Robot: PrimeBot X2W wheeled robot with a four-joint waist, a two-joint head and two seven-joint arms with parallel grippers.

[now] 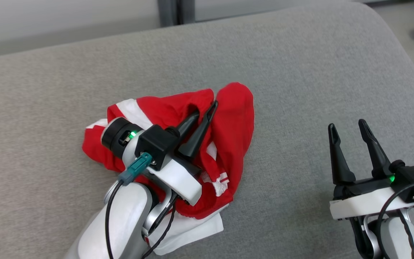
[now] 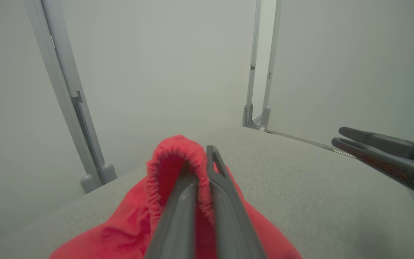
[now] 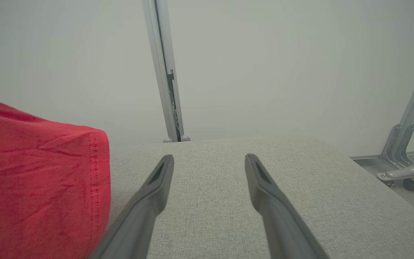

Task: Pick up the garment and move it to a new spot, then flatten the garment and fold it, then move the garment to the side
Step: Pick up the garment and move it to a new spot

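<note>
So right now my left pincer (image 1: 207, 109) is pinching a fold of the garment (image 1: 235, 118). The fingers are pressing nearly together with the red hem caught between them. In the left wrist view the stitched edge of the garment (image 2: 138, 223) is looping over one fingertip, and the other finger is lying right against it.

The garment is sitting bunched in a heap around the middle of the grey cushion (image 1: 282, 54), a bit toward my left, with my left wrist and forearm lying across it. Mostly red is showing. A white sleeve (image 1: 196, 230) is poking out at the near side under my forearm, and some white striped trim (image 1: 222, 181) is showing just beside my wrist. Honestly can't tell how much of the shirt is actually off the cushion.

My right pincer (image 1: 347, 125) is hanging spread wide and gripping nothing. It's off to the right of the heap and apart from it, fingers pointing away from me over bare cushion. In the right wrist view the garment (image 3: 41, 180) is bulking up red at the left edge, just beside one finger. A pale wall and a grey metal post (image 3: 164, 72) are standing behind the cushion.
</note>
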